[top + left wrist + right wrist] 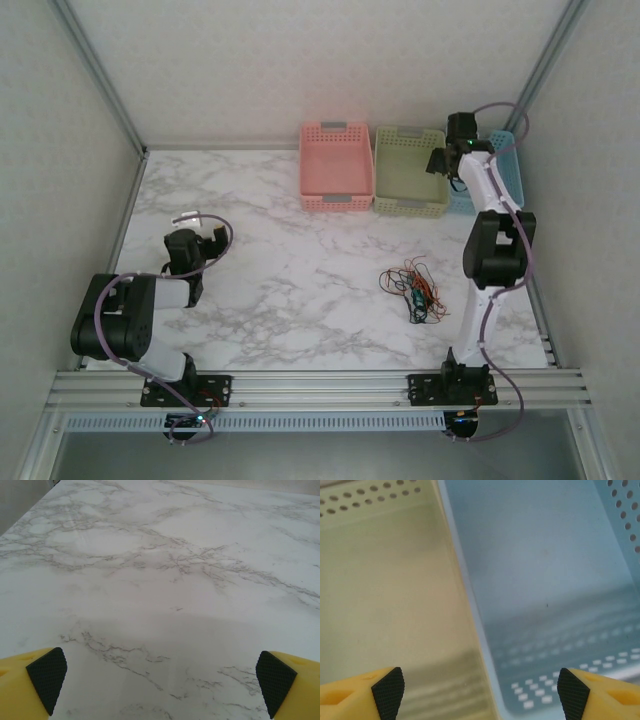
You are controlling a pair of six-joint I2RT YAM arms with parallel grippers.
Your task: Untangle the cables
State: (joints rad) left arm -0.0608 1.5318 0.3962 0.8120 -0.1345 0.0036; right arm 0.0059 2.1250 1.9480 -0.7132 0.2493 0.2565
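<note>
I saw the tangled cables lying on the table, left jaws spread above it, right jaws spread over the green basket and blue basket.

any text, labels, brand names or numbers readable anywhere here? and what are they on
None can be read.
Grey patches on the pink basket and green basket: too small to tell if they carry print.
The blue basket, marble table and cables: no markings visible.
Pads of the left gripper and right gripper: plain black, no text.
</note>
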